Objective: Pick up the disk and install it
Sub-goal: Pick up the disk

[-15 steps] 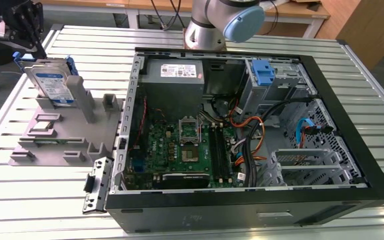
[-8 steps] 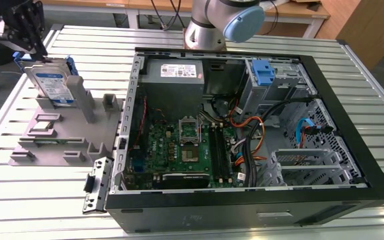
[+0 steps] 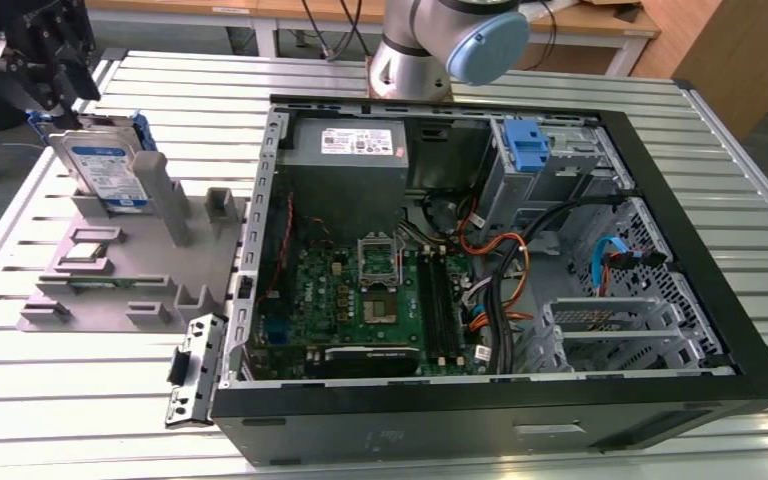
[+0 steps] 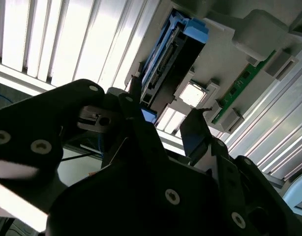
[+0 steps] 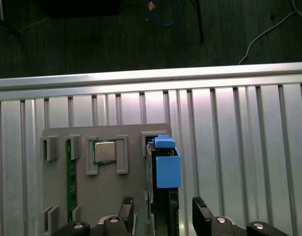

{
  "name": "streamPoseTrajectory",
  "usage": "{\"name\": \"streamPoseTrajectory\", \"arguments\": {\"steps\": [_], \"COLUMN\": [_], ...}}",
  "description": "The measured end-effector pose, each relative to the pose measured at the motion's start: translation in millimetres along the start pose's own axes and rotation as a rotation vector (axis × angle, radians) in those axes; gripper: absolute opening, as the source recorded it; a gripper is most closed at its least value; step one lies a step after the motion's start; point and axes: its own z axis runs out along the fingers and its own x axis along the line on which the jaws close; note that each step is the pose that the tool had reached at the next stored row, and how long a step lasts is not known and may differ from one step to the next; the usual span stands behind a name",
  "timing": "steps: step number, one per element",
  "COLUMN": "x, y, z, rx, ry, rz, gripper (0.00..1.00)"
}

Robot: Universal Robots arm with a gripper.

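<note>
Surface: a table [image 3: 104,430] of ribbed aluminium slats is carrying everything. In the first wrist view its edge is giving way to a dark floor where a blue cable [image 5: 166,12] is lying.
Room: a wooden bench [image 3: 598,30] is standing behind the table in the exterior view.
Arm: the arm [image 3: 444,45], grey with a blue joint cap, is rising at the table's far side, just behind the case.
Gripper: the black gripper [image 3: 67,100] is hanging at the exterior view's upper left, pointing down, just above the disk's top edge.
Claw: the jaws are standing apart and gripping nothing. In both wrist views the fingers [image 5: 125,209] [image 4: 194,128] are showing one on each side of the disk's edge, with a gap on either side.
Disk: the disk [image 3: 107,175] [image 5: 168,169] [image 4: 163,64] is standing upright on its edge in a slot at the far end of the holder, with its white-and-blue label facing the exterior camera and a blue rail running along its edge.
Holder: a grey holder [image 3: 104,295] is lying on the table to the exterior view's left of the case. It is also carrying a processor chip [image 5: 105,151] in a square pocket and a green memory stick [image 5: 69,177] in a narrow slot beside it.
Case: a black computer case [image 3: 724,330] is lying open on its side, well apart from the disk. Inside, a green motherboard [image 3: 344,290], a grey power-supply box [image 3: 357,145], a blue latch [image 3: 527,145] on the drive cage and a bundle of cables [image 3: 511,250] are showing.
</note>
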Motion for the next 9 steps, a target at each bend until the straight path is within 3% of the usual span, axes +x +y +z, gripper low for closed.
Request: {"name": "streamPoseTrajectory", "arguments": {"steps": [5, 9], "x": [0.0, 0.2], "y": [0.0, -0.3], "z": [0.1, 6.0], "rx": [0.0000, -0.0001], "ry": [-0.0002, -0.0029], "rz": [0.000, 0.000], "gripper": [0.65, 0.65]}}
